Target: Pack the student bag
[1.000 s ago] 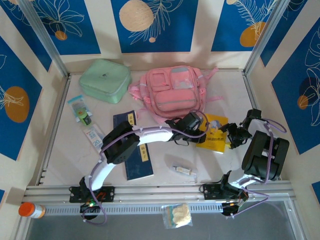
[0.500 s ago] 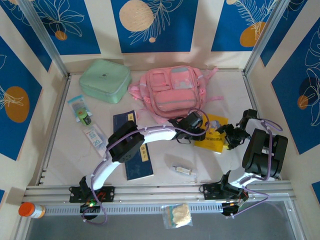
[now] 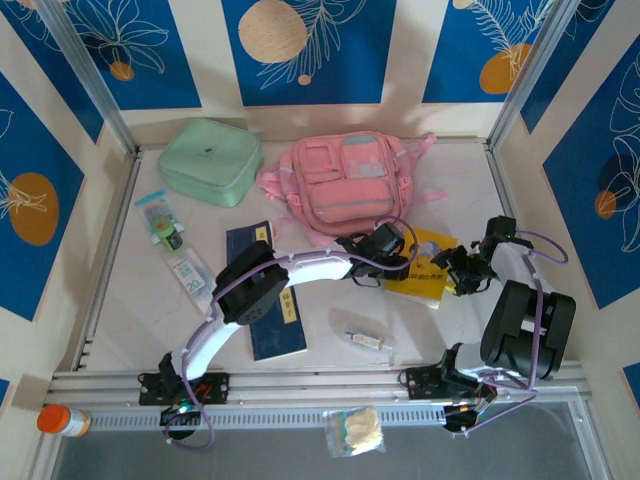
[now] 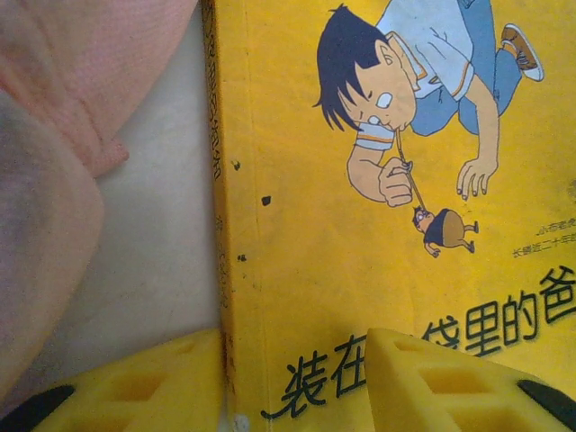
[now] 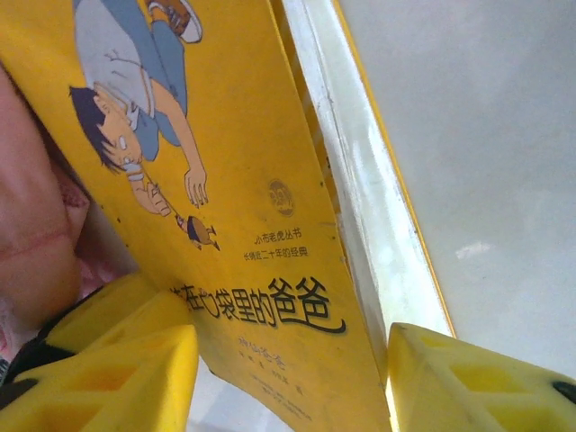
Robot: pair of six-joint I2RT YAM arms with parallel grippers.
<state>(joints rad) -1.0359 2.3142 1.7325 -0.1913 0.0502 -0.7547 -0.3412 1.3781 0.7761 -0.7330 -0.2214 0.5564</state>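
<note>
The pink student bag (image 3: 345, 185) lies at the back centre of the table. In front of it to the right lies a yellow cartoon book (image 3: 425, 285). My left gripper (image 3: 395, 262) is at the book's left edge. In the left wrist view it (image 4: 297, 360) stands open across the book's (image 4: 360, 234) spine, one finger beside the spine, the other over the cover, with pink bag fabric (image 4: 54, 135) to the left. My right gripper (image 3: 452, 268) is at the book's right edge. In the right wrist view it (image 5: 292, 360) is open, with the tilted book (image 5: 252, 225) between its fingers.
A mint-green zip case (image 3: 210, 160) sits at the back left. A dark blue book (image 3: 268, 305) lies under the left arm, with small packets (image 3: 165, 228) to its left. A clear pouch (image 3: 365, 340) lies near the front, and an orange-capped bottle (image 3: 58, 420) sits by the rail.
My right gripper has moved in over the book's right edge and its jaws have narrowed. The right arm's elbow has shifted down. The left gripper has barely moved.
</note>
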